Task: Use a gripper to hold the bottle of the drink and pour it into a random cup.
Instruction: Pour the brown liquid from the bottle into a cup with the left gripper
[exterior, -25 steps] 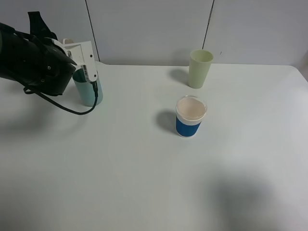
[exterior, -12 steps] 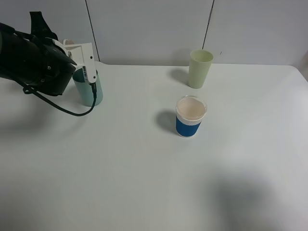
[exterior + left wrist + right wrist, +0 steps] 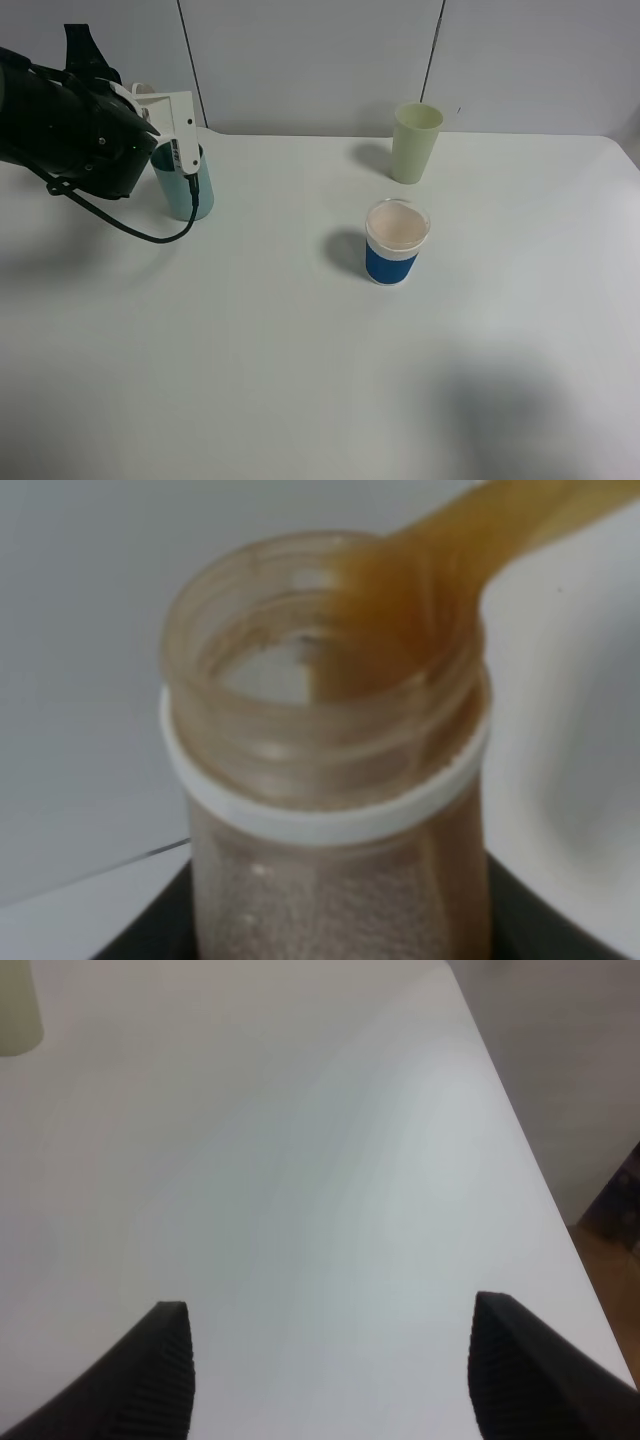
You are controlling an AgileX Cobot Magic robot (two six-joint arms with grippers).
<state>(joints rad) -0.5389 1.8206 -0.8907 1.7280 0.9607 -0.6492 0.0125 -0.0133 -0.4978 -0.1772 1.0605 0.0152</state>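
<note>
The right end effector (image 3: 330,1380) is hanging with its jaws spread wide over the desk (image 3: 300,350), while farther back on the left the left end effector (image 3: 172,120) is clamping the tilted bottle (image 3: 330,780), whose brown drink (image 3: 440,560) is streaming from the neck just above the teal cup (image 3: 182,195).

Exterior high view: the left gripper (image 3: 168,118) covers the upper part of the cup (image 3: 180,198). Its jaws and their load are concealed behind its own body, which the frame edge cuts off.

Left wrist view: blurred. The bottle (image 3: 330,780) is cut off below the shoulder, so its label is out of frame. The drink (image 3: 450,560) passes beyond the picture's edge and its landing point is not visible.

Right wrist view: the right gripper (image 3: 330,1380) is cut off apart from two black tips. The pale tumbler (image 3: 15,1005) is clipped at a corner.
</note>
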